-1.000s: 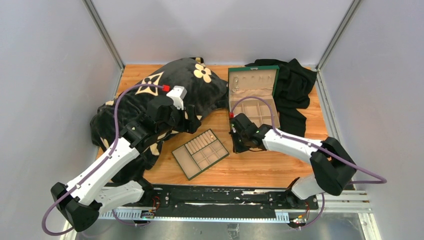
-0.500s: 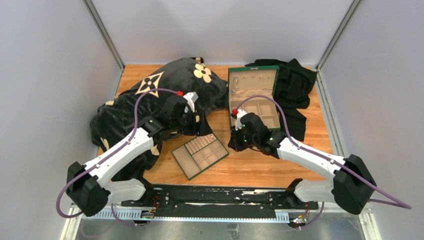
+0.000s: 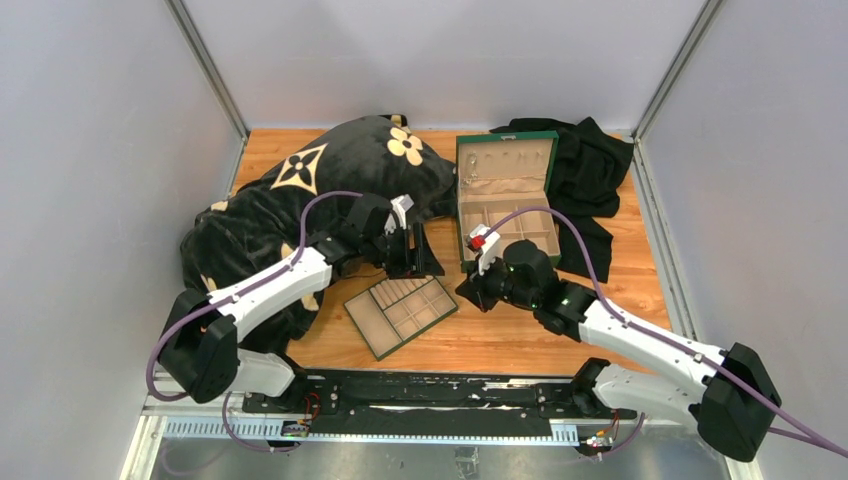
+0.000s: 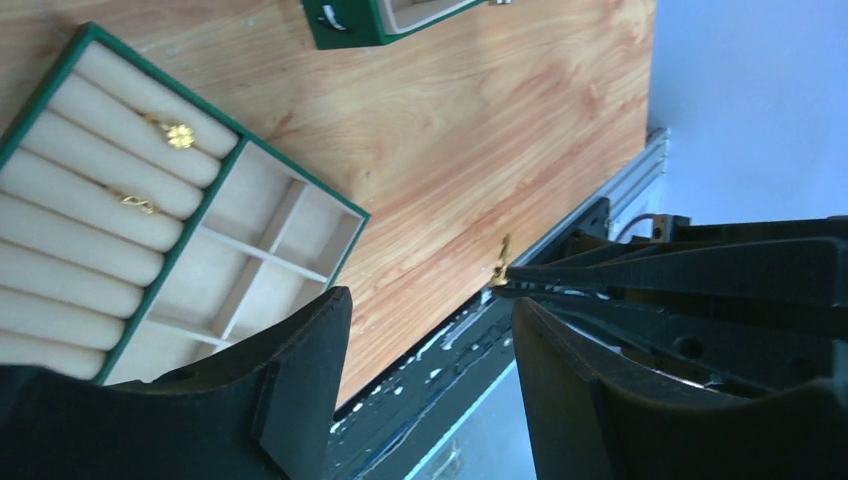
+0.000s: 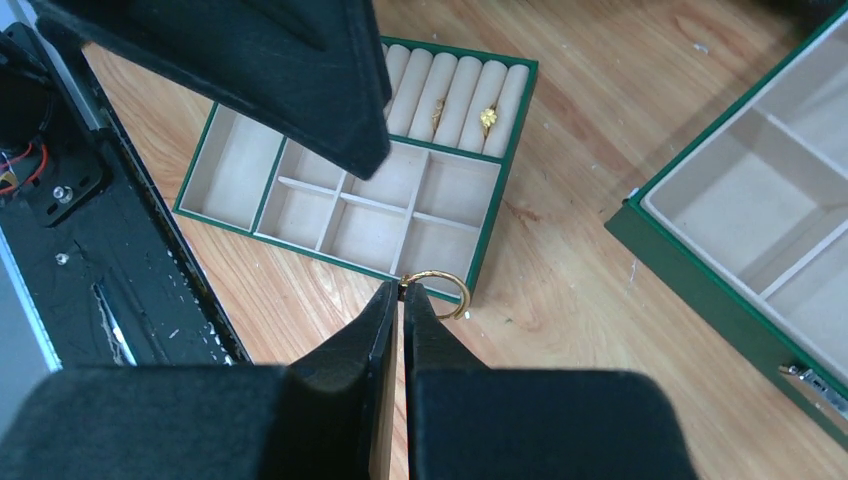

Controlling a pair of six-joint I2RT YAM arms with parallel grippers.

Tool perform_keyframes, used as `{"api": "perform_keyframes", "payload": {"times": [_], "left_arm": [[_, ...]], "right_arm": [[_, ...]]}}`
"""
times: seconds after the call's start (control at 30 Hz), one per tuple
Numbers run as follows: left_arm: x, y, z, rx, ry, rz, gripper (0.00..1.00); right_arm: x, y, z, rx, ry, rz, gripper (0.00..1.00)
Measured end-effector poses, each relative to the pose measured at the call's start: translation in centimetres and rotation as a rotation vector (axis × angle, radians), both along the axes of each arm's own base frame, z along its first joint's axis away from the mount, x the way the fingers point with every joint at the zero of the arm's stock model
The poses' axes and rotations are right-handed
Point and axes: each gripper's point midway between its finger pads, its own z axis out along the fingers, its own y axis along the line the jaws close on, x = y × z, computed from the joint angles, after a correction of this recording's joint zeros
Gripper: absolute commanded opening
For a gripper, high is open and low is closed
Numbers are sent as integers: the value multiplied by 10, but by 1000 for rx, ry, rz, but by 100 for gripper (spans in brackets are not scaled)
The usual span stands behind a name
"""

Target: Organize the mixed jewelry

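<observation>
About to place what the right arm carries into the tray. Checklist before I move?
1. Thin gold ring pinched at right gripper tips: ok.
2. Ring over a compartment of the flat green tray with beige compartments: not ok, it hangs at the tray's corner rim.
3. Free ring rolls: ok; only two small gold pieces seated.
4. Left gripper open, holding nothing: ok.
5. Left gripper clear of tray: ok; its finger only passes in front of the tray in the right wrist view.

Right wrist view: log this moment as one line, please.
right gripper: shut on gold ring | left gripper: open, empty | green tray: two gold pieces in ring rolls
</observation>
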Motion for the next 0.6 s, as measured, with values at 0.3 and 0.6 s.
{"api": "perform_keyframes", "payload": {"times": [0.3,0.6], "left_arm": [[-6,-28,-2,-81,42,-47,55],[-9,-35,1,-116,49,-76,51]], "right_arm": [[-8,9,6,-4,-59,63,0],[-8,10,23,42,-107,58,0]]}}
